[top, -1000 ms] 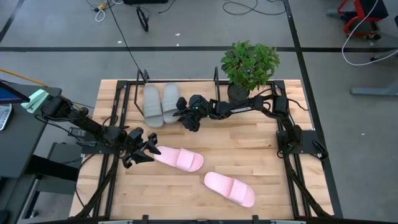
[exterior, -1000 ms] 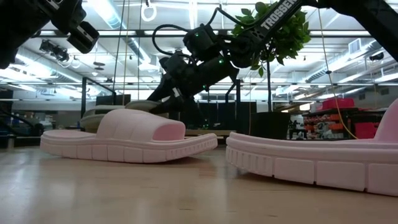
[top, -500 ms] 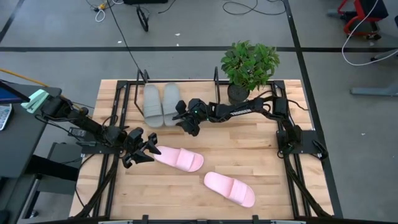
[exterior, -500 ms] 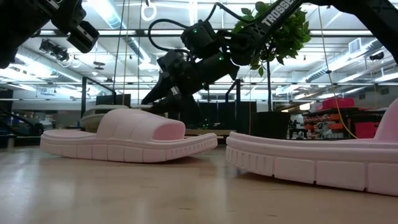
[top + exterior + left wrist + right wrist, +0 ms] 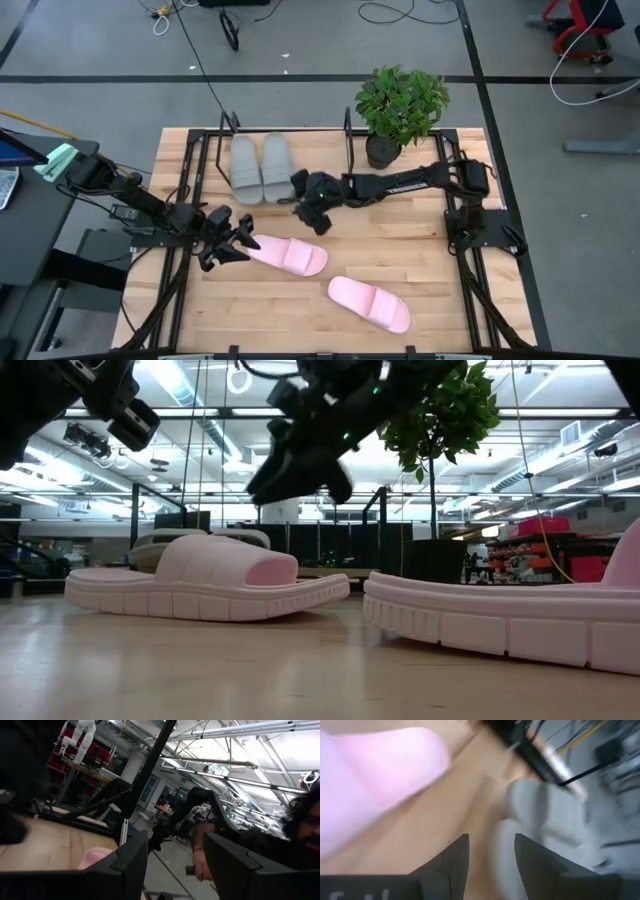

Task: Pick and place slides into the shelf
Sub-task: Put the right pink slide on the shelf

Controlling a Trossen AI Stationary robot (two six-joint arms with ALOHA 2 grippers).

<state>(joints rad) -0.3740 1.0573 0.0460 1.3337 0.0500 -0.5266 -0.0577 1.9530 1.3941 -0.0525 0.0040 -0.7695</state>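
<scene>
Two grey slides (image 5: pixel 260 167) lie side by side, soles down, on the board of the shelf (image 5: pixel 206 165) at the table's far left. Two pink slides rest soles down on the table: one (image 5: pixel 288 254) left of the middle, the other (image 5: pixel 370 303) nearer the front. My right gripper (image 5: pixel 305 205) hangs open above the table between the grey pair and the first pink slide (image 5: pixel 370 775), holding nothing. My left gripper (image 5: pixel 237 243) stands open just left of that pink slide's end (image 5: pixel 95 856), with nothing between its fingers.
A green plant in a black pot (image 5: pixel 400 105) stands at the shelf's right end. Black rails (image 5: pixel 480 290) run along both table sides. Bare wood lies between the pink slides and the right edge. A person (image 5: pixel 280 845) shows beyond the table.
My right gripper has drawn back from the grey slides toward the table's near edge, rising and rolling about its own line as it went. Its fingers stay open. The grey slides stay on the shelf, the pink ones where they were.
</scene>
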